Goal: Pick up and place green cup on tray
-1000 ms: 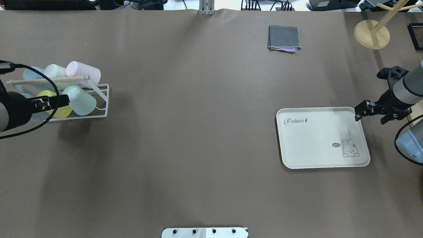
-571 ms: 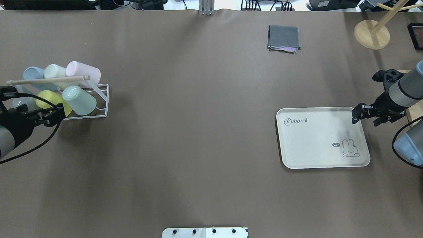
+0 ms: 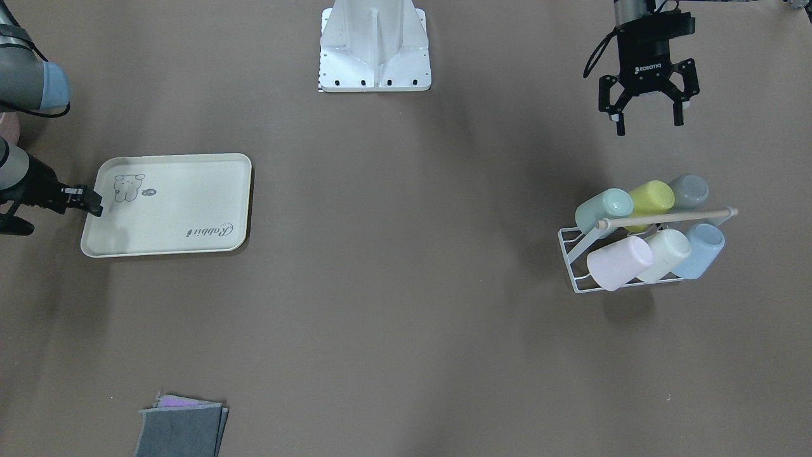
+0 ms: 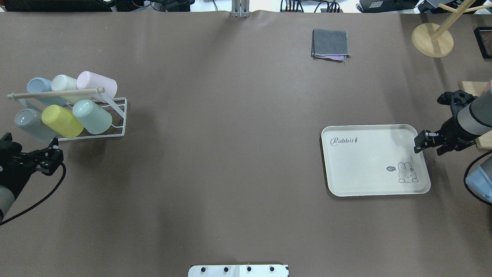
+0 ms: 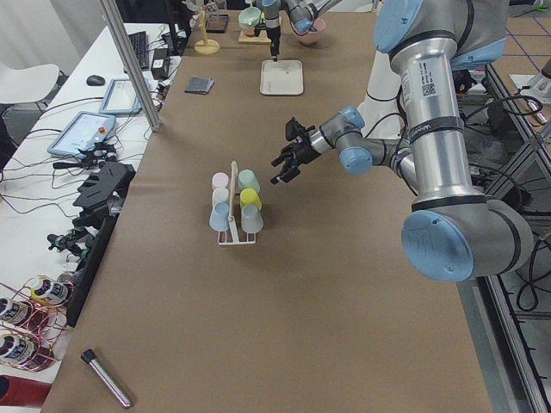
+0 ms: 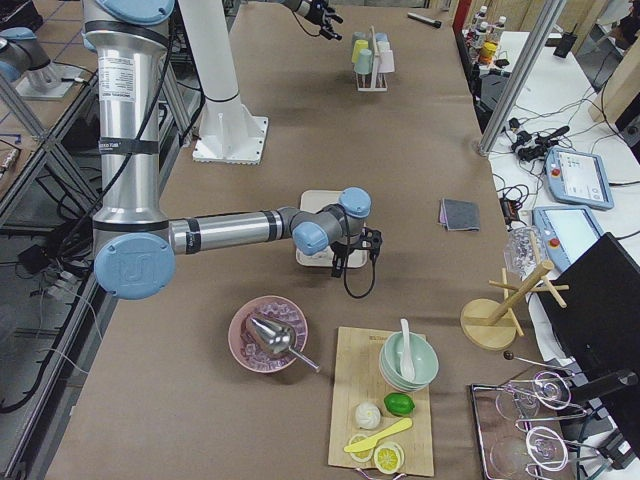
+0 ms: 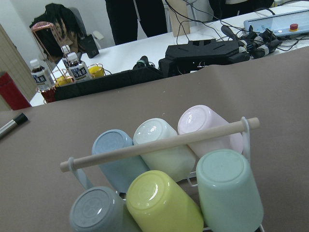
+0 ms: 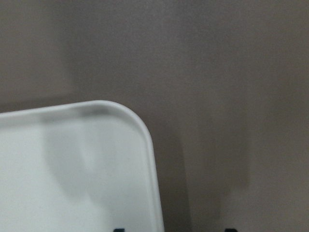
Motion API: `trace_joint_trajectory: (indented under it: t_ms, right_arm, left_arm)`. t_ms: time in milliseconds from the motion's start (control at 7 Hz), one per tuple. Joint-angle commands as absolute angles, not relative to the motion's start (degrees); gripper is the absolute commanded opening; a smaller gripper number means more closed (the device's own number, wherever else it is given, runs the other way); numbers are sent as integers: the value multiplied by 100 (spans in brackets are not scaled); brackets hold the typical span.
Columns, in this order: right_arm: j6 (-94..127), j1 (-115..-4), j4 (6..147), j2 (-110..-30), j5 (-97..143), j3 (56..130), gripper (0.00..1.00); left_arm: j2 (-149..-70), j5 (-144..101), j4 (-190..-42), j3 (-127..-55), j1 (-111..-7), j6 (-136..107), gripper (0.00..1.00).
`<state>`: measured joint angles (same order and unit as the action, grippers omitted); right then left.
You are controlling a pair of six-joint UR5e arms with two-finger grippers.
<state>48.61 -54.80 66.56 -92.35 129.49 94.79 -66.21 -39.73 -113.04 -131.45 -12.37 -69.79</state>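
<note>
The green cup [image 4: 92,116] is a pale mint tumbler lying tilted in the white wire rack [image 4: 115,132] at the table's left, next to a yellow-green cup [image 4: 62,121] and a grey-blue cup [image 4: 32,123]. It shows close up in the left wrist view [image 7: 228,193]. My left gripper [image 3: 649,125] is open and empty, a short way from the rack on the robot's side. The cream tray [image 4: 365,165] lies at the right with nothing on it. My right gripper [image 4: 419,141] hovers at the tray's right edge, its fingertips apart in the right wrist view, empty.
The rack also holds pink [image 4: 97,84], cream and light blue cups under a wooden rod [image 4: 57,93]. A folded grey cloth [image 4: 330,43] and a wooden stand [image 4: 432,38] sit at the back right. The robot base [image 3: 374,51] stands mid-table at the robot's edge.
My left gripper has drawn back from the cups in the rack toward the robot's side, empty. My right gripper has shifted slightly along the tray's right edge.
</note>
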Motion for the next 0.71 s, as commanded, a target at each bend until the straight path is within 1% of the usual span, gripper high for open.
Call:
trace_joint_trajectory:
  t_ms: [0,143,286,571]
  right_arm:
    - [4957,-5458,6530,-9238,12999,9501,64]
    - [4966,-5441,6539,-9176,12982,9484,52]
    - [5053,-5388,6539,-9167,12955,9475,51]
    - [5080,-5309,6530,-9176,12938,9378,52]
  left_arm:
    - [-6539,-3552,-11285,-13096,-1099,-5294,98]
    - [-6539,-3542,-11285,-13096,-1099,-4369,98]
    - [-6539,-3542,-11285,-13096,-1125,-3524,98]
    - [-6539,-3542,-11303,-13096,-1151,-553,98]
